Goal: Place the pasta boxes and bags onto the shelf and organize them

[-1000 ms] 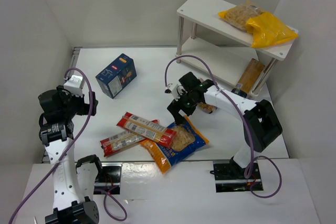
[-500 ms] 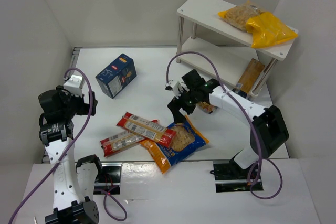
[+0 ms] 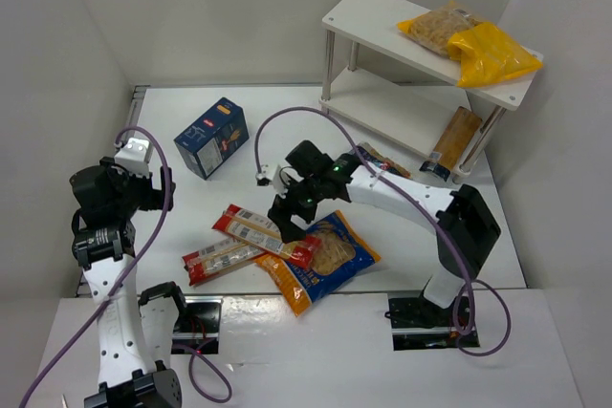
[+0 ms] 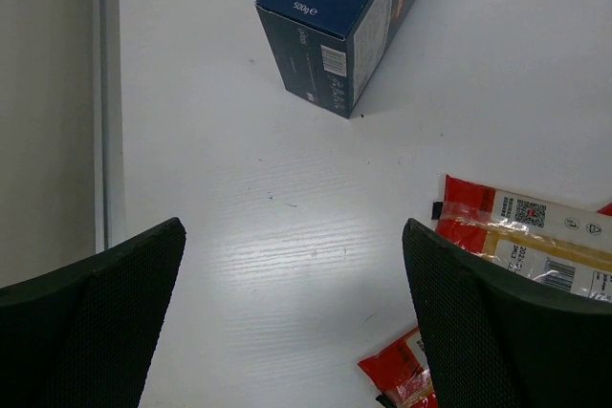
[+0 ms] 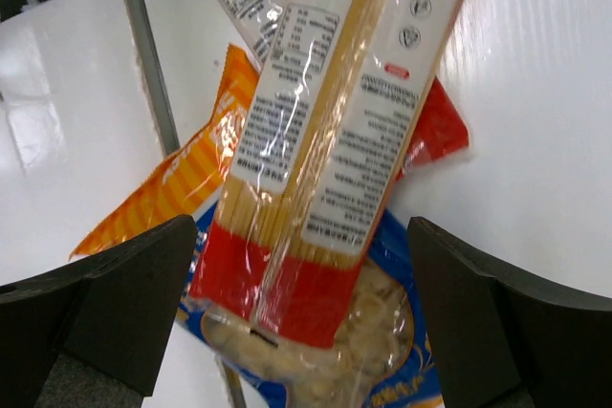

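R gripper (image 3: 285, 224) is held open over spaghetti pack (image 5: 325, 131); L gripper (image 4: 292, 327) is held open over table (image 4: 287, 217), nothing gripped.

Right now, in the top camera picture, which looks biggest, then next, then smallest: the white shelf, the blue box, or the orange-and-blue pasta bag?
1. white shelf, by far.
2. orange-and-blue pasta bag, though spaghetti packs cover one end.
3. blue box, a bit smaller.
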{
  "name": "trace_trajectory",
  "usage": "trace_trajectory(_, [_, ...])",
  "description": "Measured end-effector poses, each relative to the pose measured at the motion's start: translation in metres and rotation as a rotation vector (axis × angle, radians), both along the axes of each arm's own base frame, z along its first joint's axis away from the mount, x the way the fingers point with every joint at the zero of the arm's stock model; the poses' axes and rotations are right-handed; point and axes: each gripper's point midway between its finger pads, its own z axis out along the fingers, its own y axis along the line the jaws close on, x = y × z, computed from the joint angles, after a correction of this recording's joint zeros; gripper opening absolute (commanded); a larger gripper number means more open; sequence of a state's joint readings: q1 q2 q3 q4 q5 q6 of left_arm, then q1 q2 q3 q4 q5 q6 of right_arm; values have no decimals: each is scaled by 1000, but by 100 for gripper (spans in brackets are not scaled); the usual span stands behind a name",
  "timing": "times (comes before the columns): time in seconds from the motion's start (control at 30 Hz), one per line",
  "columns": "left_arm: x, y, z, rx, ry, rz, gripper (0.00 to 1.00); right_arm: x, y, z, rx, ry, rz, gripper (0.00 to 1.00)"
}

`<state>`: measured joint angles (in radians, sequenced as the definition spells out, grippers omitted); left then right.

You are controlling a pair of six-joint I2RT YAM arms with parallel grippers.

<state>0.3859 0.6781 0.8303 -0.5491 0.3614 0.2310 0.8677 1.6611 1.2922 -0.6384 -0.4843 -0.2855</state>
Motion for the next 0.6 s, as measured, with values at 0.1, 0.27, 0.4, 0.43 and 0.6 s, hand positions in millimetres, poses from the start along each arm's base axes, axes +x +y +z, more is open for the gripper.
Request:
trace_trajectory(0.1, [0, 0, -1, 0, 1, 1, 100, -1, 15, -8, -9, -17, 27, 99])
trace_trajectory(0.27, [0, 0, 0, 0, 0, 1, 100, -2, 23, -38, -69, -21, 51, 99])
trace_trajectory(0.4, [0, 0, 0, 1, 0, 1, 100, -2, 24, -58, -127, -49, 68, 99])
trace_trajectory(0.43, [0, 0, 0, 1, 0, 1, 100, -3, 24, -61, -134, -52, 75, 99])
trace_trajectory(0.6, [0, 0, 0, 1, 0, 1, 100, -7, 28, -61, -122, -52, 126, 99])
